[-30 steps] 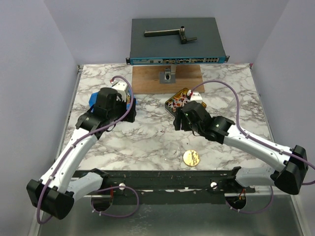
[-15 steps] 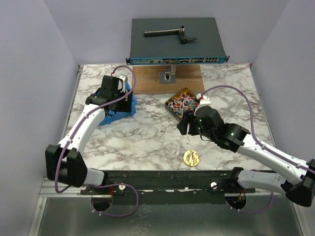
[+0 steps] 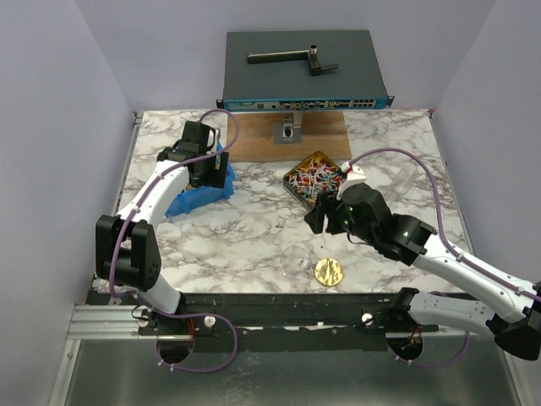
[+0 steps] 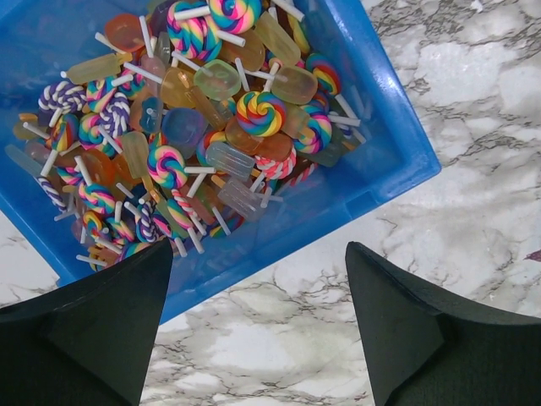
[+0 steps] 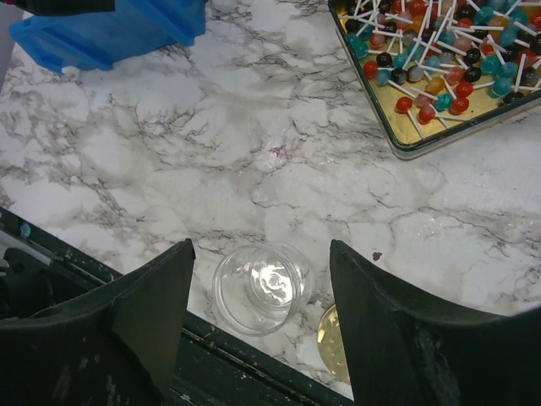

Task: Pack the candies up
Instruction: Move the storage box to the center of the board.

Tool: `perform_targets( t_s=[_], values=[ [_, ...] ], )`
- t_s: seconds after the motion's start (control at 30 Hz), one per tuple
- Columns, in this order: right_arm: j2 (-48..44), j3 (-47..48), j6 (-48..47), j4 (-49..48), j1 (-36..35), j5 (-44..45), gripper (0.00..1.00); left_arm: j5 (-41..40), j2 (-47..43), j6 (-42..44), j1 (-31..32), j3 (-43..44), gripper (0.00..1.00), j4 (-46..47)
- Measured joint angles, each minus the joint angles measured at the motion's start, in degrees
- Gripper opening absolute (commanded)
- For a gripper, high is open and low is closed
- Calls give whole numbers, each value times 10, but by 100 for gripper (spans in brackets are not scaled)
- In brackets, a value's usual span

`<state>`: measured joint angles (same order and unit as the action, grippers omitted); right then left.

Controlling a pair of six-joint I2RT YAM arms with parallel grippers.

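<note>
The candies (image 3: 314, 178) are tiny ball sweets on white sticks, piled in a gold tin (image 5: 406, 139) at mid-table; the right wrist view also shows the candies (image 5: 439, 59). My right gripper (image 3: 317, 220) hangs open just in front of the tin. In its wrist view the right gripper (image 5: 260, 245) stands above an empty clear jar (image 5: 260, 288) near the table's front edge, touching nothing. The left gripper (image 3: 215, 172) is open over the blue bin (image 3: 199, 193). Seen from the wrist, the left gripper (image 4: 258, 254) straddles the bin's near wall (image 4: 338, 203), with larger swirl lollipops (image 4: 260, 112) inside.
A round gold lid (image 3: 328, 271) lies flat beside the clear jar (image 3: 296, 262). The black front rail (image 5: 127, 364) runs just below the jar. A wooden board (image 3: 287, 135) and a network switch (image 3: 304, 72) sit at the back.
The left arm has folded in and its gripper has come down toward the bin. The right gripper has barely moved.
</note>
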<state>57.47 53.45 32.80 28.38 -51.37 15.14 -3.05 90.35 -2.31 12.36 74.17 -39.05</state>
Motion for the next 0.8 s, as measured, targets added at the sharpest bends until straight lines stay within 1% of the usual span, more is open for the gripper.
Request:
perform_targets(
  t_s=[0.1, 0.2, 0.4, 0.57, 0.8],
  values=[
    [-3, -2, -3, 0, 0, 0, 69, -3, 13, 3, 0, 0, 85, -2],
    [-3, -4, -3, 0, 0, 0, 69, -3, 17, 7, 0, 0, 82, -4],
    [-3, -5, -3, 0, 0, 0, 69, -3, 21, 13, 0, 0, 69, -5],
    [-4, -5, -4, 1, 0, 0, 70, -3, 47, 13, 0, 0, 63, -6],
    [-9, -5, -4, 2, 0, 0, 69, -2, 52, 23, 0, 1, 49, -5]
  ],
)
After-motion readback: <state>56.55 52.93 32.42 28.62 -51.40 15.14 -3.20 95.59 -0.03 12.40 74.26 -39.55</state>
